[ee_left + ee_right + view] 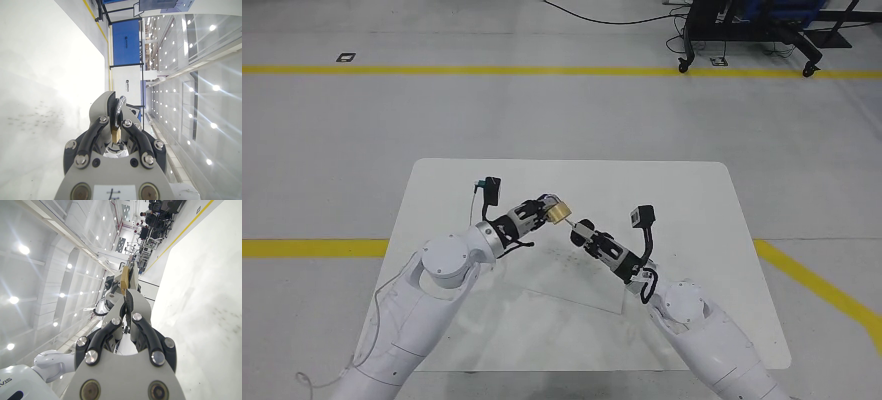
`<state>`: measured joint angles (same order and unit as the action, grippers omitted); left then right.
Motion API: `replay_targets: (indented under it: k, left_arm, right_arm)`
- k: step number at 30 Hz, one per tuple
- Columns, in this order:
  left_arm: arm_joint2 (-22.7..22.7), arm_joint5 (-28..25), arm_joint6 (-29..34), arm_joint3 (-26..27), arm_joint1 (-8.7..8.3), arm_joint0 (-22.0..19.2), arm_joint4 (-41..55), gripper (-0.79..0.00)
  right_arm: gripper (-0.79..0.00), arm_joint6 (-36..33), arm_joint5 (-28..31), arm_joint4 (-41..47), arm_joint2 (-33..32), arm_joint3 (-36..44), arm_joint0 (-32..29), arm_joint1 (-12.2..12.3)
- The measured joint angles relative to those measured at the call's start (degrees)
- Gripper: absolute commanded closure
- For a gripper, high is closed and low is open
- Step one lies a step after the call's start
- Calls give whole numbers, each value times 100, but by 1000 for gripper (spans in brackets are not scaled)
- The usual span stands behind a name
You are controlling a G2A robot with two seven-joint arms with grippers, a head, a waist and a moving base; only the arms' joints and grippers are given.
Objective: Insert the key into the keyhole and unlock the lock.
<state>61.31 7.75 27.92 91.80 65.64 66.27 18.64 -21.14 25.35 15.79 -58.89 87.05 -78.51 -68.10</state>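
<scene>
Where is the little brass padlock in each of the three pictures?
Top view: padlock over the white table's middle, in the left end effector.
Left wrist view: clamped between that end effector's fingers.
Right wrist view: just beyond the right end effector gripping the key.
Shared landmark: the white table.

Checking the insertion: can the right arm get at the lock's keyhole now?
Probably yes: the left gripper holds the lock in the air, its keyhole facing the right gripper, nothing between.

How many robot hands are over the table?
2. The left hand holds the brass lock above the table; the right hand, facing it, grips the key.
</scene>
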Motion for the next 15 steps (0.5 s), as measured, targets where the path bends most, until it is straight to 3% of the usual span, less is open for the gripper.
replay_targets:
  k: [15]
  left_arm:
    - [12,-31,24,-1,51,-10,-61,0]
  right_arm:
    - [0,58,-119,-127,4,-27,47,-71]
